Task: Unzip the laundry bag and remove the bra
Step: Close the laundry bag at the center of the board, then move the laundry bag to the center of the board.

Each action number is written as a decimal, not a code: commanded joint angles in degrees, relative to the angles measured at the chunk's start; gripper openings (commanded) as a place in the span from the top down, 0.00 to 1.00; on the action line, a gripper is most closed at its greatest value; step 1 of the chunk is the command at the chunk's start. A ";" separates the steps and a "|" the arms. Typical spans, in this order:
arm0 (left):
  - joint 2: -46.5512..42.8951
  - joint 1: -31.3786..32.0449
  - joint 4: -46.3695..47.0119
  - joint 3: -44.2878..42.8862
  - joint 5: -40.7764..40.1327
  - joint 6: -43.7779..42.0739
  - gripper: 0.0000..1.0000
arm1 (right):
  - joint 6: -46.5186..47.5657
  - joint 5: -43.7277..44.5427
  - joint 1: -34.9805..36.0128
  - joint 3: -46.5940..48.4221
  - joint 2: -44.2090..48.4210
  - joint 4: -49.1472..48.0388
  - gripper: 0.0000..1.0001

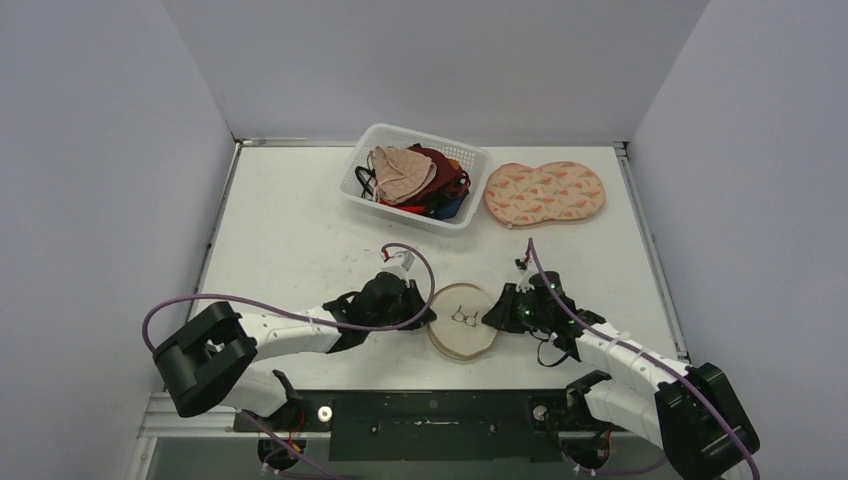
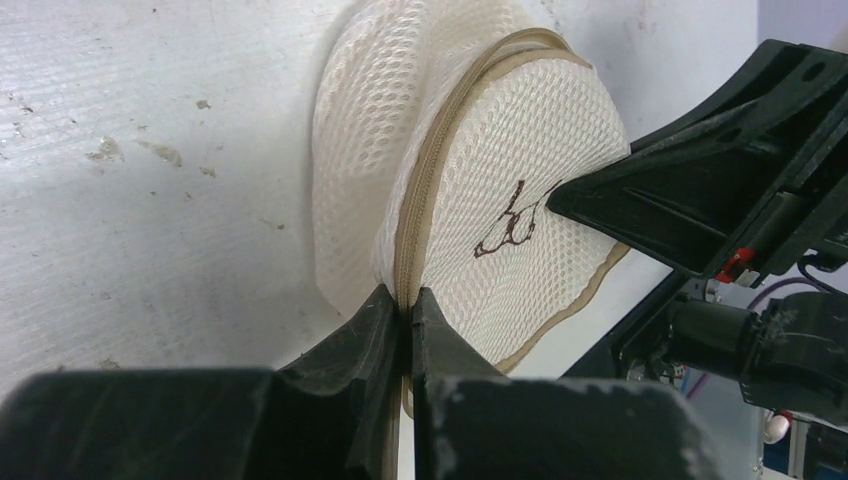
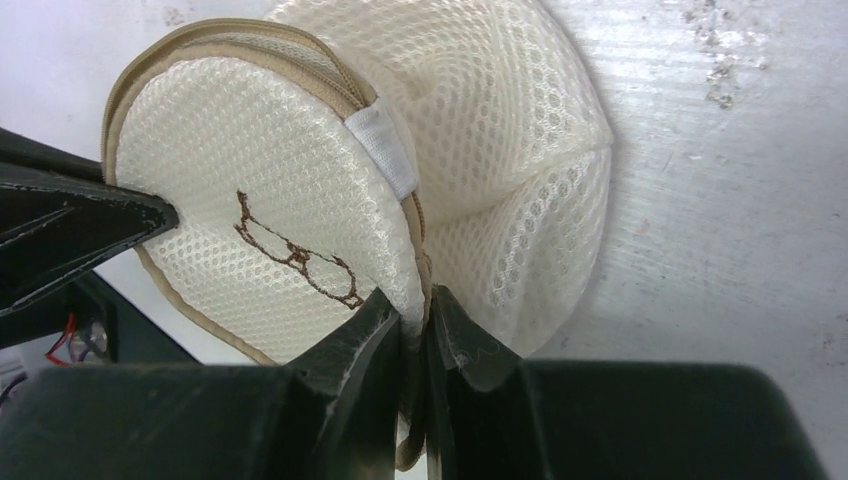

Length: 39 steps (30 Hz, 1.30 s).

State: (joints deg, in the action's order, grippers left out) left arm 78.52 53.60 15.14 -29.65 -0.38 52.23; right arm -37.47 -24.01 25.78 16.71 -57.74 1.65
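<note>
The round cream mesh laundry bag [image 1: 462, 322] lies at the lower centre of the top view, on the white table [image 1: 290, 240], between the two arms. It is a flat disc of open honeycomb netting, soft and slightly puffed. A tan woven zipper band [image 2: 420, 200] runs around its edge. A small brown stitched bra outline [image 3: 295, 255] sits on the upper face.

In the wrist views the bag is lifted at its rim and folds into loose pleats against the table. A short white elastic tab [image 3: 385, 150] crosses the zipper band near the top of the right wrist view.

The left claw [image 2: 403, 305] is pinched tight on the bag's zipper edge at the bottom centre of its view, black fingers pressed together with the tan band between them. The right claw [image 3: 420, 310] grips the opposite edge the same way, narrowed onto mesh and trim.

Towards the top centre of the top view stands a white plastic lattice basket [image 1: 358, 182] holding a heap of pink, dark red and blue garments [image 1: 415, 178]. Just to its right lies a peach peanut-shaped padded piece with an orange print [image 1: 545, 192]. The table surface is scuffed and speckled.
</note>
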 commanded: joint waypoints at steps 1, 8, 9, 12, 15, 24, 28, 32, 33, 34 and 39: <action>2.85 0.51 -1.20 -3.49 -3.83 0.33 1.00 | 1.05 7.64 0.81 0.95 -3.16 -5.97 0.87; 7.17 0.46 -4.97 -6.48 -7.99 0.42 1.00 | 2.49 12.79 1.55 1.60 -1.76 -3.46 0.59; 7.58 0.46 -5.69 -6.98 -8.46 0.50 1.00 | 2.69 13.23 1.74 2.22 -0.58 -2.25 0.52; 8.05 0.59 -7.42 -8.01 -9.06 0.63 1.00 | 3.37 16.72 3.13 4.76 3.91 3.71 0.35; 7.73 0.68 -8.02 -8.31 -9.45 0.86 1.00 | 3.64 20.44 5.62 8.41 8.57 9.55 0.29; 8.43 1.78 -7.93 -9.93 -8.88 1.13 1.00 | -0.47 9.20 10.61 5.30 6.71 -5.58 0.61; 9.27 2.42 -7.18 -10.31 -8.48 1.12 1.00 | -2.37 8.71 11.39 2.46 1.00 -13.26 0.67; 10.80 2.81 -6.34 -10.67 -8.03 1.19 1.00 | -3.69 10.90 11.30 -0.26 -4.51 -18.97 0.68; 11.20 2.84 -6.06 -10.68 -7.93 1.21 1.00 | -4.05 11.66 11.28 -0.78 -5.71 -19.82 0.68; 11.54 2.90 -5.94 -10.69 -7.81 1.21 1.00 | -4.37 12.24 11.17 -1.42 -6.67 -20.63 0.69; 12.35 3.08 -5.67 -10.31 -8.05 1.21 1.00 | -5.11 16.42 11.13 -4.43 -8.38 -21.26 0.69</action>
State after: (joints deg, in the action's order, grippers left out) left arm 90.11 56.25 7.55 -38.30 -8.47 53.49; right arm -41.58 -12.19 36.84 13.96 -65.54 -13.96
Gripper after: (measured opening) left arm 0.033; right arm 0.314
